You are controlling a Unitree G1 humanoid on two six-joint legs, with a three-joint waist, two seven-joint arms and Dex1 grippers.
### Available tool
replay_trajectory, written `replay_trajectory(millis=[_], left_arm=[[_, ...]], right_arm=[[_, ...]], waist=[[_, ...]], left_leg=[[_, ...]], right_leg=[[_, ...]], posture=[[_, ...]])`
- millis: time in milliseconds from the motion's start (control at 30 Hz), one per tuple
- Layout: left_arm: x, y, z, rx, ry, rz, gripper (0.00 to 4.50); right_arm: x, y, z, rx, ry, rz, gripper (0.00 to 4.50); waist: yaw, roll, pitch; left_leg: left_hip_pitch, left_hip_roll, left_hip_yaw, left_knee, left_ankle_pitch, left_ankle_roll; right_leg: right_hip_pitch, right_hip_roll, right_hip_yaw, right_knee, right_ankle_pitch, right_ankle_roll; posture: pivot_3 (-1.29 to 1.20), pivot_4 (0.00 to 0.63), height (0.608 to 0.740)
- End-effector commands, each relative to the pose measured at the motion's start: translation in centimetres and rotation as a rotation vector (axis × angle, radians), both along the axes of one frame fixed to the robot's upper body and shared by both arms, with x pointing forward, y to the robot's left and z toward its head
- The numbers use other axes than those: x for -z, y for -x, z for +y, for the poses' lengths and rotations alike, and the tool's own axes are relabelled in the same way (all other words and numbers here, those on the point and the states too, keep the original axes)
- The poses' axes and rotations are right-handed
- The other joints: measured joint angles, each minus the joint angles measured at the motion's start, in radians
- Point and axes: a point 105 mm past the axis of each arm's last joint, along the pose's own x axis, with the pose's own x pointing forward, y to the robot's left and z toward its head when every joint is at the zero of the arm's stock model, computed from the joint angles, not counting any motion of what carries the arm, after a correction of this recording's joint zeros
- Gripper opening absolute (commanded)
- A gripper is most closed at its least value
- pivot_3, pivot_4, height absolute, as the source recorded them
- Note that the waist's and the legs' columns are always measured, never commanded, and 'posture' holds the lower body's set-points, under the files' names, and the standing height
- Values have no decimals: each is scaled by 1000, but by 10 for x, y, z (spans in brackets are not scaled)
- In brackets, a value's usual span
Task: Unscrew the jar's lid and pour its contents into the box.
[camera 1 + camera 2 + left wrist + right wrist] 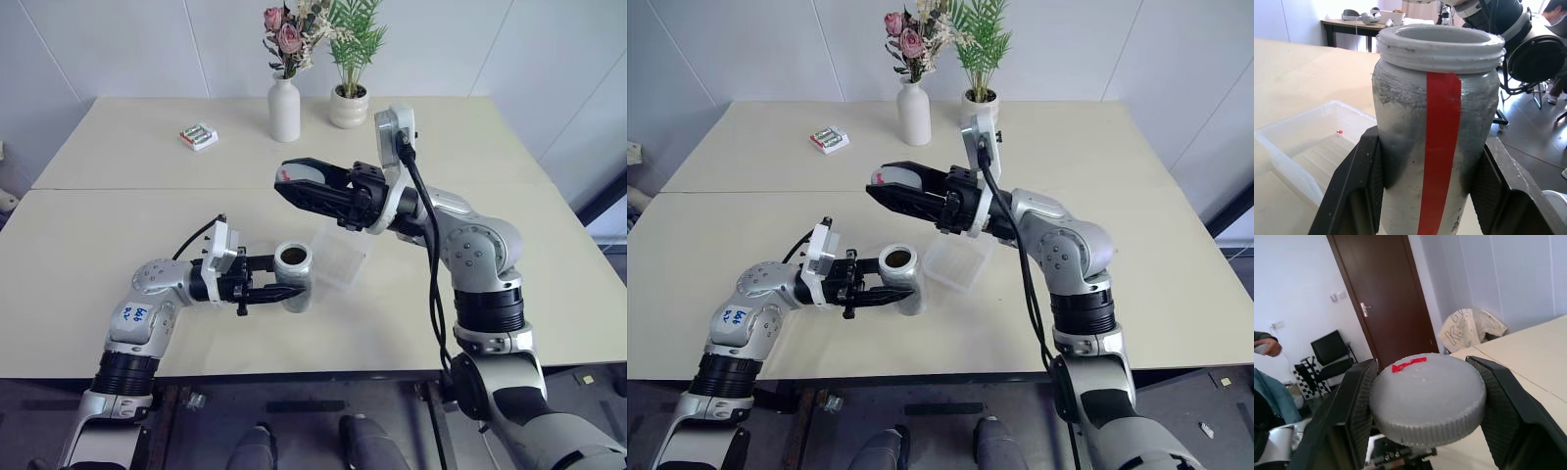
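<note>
With the lid [1427,399] already off and pinched between the right gripper's [294,182] two fingers, that arm holds it up above the table [98,255], apparently to keep it clear of the open mouth below. The jar [295,275] stands upright in the clamp of the left gripper [277,292], near the table's front edge and about midway along it; its threaded rim is bare and something dark, probably the contents [293,257], shows inside, though the view down the mouth is too small to be sure. Just beside the jar, toward the right side, the box [340,258] lies on the table, close enough that a tilt of the jar should reach it.

Pale beige, the table has a seam running across it. Along the far edge stand a white vase [284,110] of flowers and a potted plant [349,106], with a small pack [199,136] toward the far left corner. White walls close the room behind; the right wrist view catches a dark brown door [1381,293] and a black chair [1330,350].
</note>
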Motion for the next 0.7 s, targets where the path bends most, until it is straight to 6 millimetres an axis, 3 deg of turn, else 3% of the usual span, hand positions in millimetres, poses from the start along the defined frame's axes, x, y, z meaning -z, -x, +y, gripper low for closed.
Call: replay_trajectory(millis=[33,100,167,267,367,467,567,700], left_arm=[[-8,5,1,9,3,-41,1939],[-8,5,1,8,3,-41,1939],[-9,5,2,0,8,-45,1939],[-13,4,6,-25,26,-53,1939],[-17,2,12,-62,49,-63,1939],[-20,0,15,-85,61,-66,1939],[-20,-1,15,-91,63,-71,1939],[-22,0,14,-91,69,-74,1939]], right_arm=[[-10,-11,-32,137,-9,-99,2612],[-11,-17,-45,200,-12,-108,2612],[-10,-32,-78,365,1,-137,2612],[3,-51,-142,636,21,-129,2612],[34,-60,-200,875,42,-118,2612],[67,-66,-236,1030,27,-74,2612],[99,-70,-249,1093,39,-6,2612],[130,-77,-243,1120,68,50,2612]], waist=[[0,0,0],[1,0,0],[1,0,0],[6,0,0],[8,0,0],[0,0,0],[-9,0,0],[-22,0,0]], left_leg=[[0,0,0,0,0,0],[0,0,0,0,0,0],[0,0,0,0,0,0],[0,0,1,0,0,1],[0,-1,1,0,-1,2],[0,-1,3,0,-1,2],[2,0,7,0,-1,2],[3,-1,10,1,-1,2]], right_leg=[[0,0,0,0,0,0],[0,0,0,-1,0,0],[0,0,0,-1,0,0],[0,0,0,-2,0,0],[1,0,1,-3,0,1],[1,0,2,-5,0,1],[1,0,7,-4,1,3],[1,1,10,-3,2,5]], posture=[[0,150,740],[0,150,740],[0,150,740],[0,150,740],[0,150,740],[0,150,740],[0,150,740],[0,150,740]])
